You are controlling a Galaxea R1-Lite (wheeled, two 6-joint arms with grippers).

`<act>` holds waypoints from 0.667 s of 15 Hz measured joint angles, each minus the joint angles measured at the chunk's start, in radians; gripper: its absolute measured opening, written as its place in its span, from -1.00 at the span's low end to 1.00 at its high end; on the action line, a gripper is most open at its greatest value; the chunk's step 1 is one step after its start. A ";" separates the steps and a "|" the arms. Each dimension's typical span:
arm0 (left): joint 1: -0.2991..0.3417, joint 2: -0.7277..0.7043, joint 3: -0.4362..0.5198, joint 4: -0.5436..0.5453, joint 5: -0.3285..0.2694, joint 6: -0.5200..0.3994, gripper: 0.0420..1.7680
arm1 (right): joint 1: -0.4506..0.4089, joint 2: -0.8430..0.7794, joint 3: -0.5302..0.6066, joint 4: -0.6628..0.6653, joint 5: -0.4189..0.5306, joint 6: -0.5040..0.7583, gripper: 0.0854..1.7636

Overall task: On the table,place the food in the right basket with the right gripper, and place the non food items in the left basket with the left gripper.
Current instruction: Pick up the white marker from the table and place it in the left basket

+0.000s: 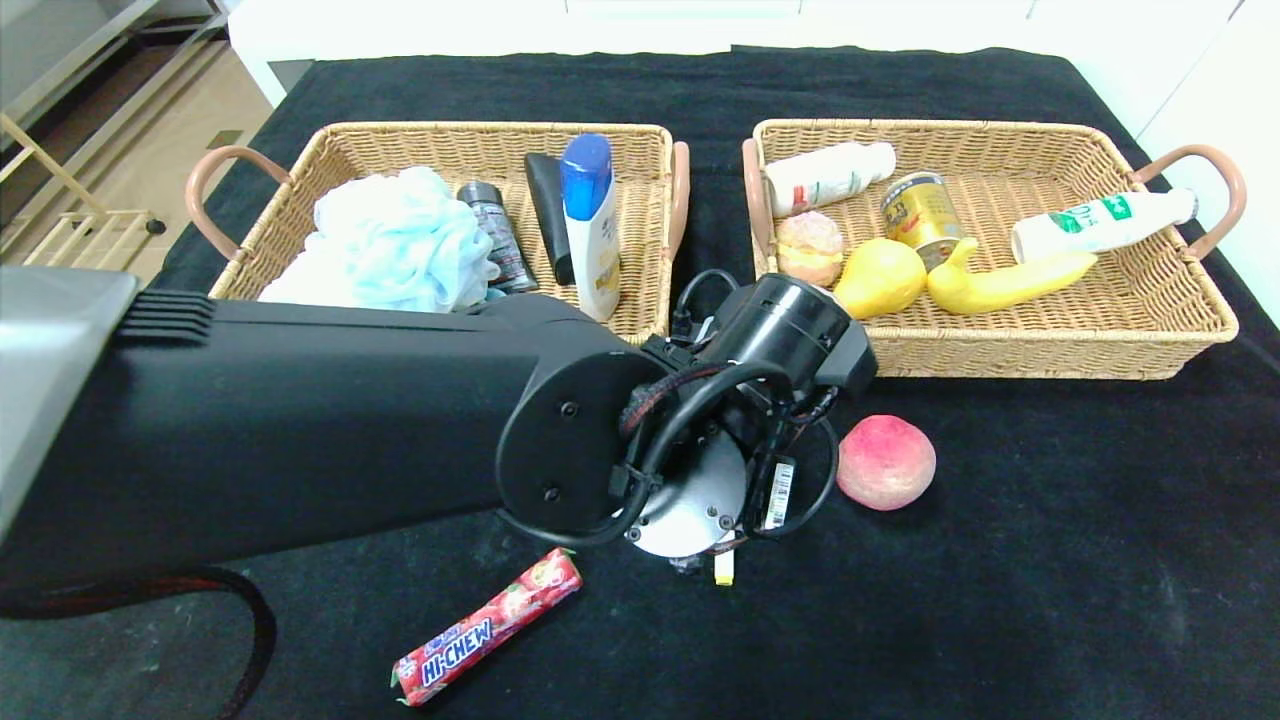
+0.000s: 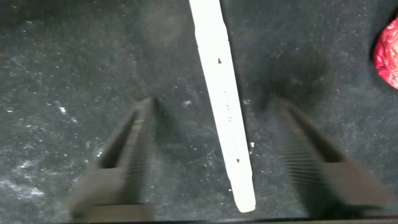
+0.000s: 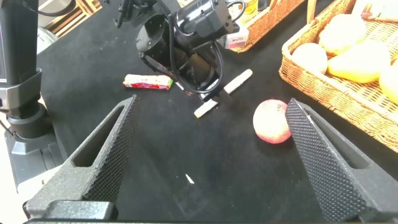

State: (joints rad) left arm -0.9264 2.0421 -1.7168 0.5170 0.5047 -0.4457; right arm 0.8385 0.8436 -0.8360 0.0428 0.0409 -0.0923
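Head view: two woven wicker baskets sit side by side on a black cloth table. The left basket holds four things: one fluffy pale-blue bath sponge, one small dark grey canister, one slim black tube, and one white bottle with a blue cap. The right basket holds six: two white bottles, one with red and green print and one with a green label, one gold can, one round glazed bun, one smooth yellow pear and one yellow banana. Outside the baskets lie one pink-red peach in front of the right basket, and one red Hi-Chew candy stick nearer the robot. The left arm reaches across to the middle of the table, its wrist pointing down; only a tip of a white object shows beneath it.

Left wrist view: the left gripper has its two ribbed fingers spread wide on either side of one long, flat white stick lying on the cloth, neither finger touching it. An edge of the candy stick shows off to one side.

Right wrist view: the right gripper hangs above the cloth with its textured fingers wide apart and nothing between them. Beyond it are the peach, the white stick under the left arm, the candy stick and the right basket's rim
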 joint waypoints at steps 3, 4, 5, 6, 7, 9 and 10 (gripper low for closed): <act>0.000 0.001 0.003 0.001 -0.001 -0.003 -0.03 | 0.000 0.000 0.001 0.000 0.000 0.000 0.94; 0.000 0.000 0.005 0.001 -0.001 -0.004 -0.14 | 0.000 0.000 0.002 0.000 0.000 0.000 0.94; 0.000 0.000 0.006 0.002 -0.003 -0.005 -0.54 | 0.000 0.000 0.003 0.000 0.001 0.000 0.94; 0.000 -0.001 0.007 0.002 -0.004 -0.006 -0.80 | 0.000 0.000 0.004 0.000 0.001 0.000 0.94; 0.000 0.000 0.007 0.002 -0.004 -0.010 -0.79 | 0.001 0.000 0.004 0.000 0.001 0.000 0.94; 0.000 0.001 0.007 0.003 -0.003 -0.011 -0.79 | 0.002 0.000 0.005 0.000 0.001 -0.003 0.94; 0.000 0.001 0.007 0.003 -0.003 -0.011 -0.79 | 0.003 0.000 0.005 0.000 0.001 -0.004 0.94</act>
State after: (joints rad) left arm -0.9266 2.0432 -1.7098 0.5204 0.5013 -0.4564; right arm 0.8413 0.8436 -0.8313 0.0428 0.0417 -0.0966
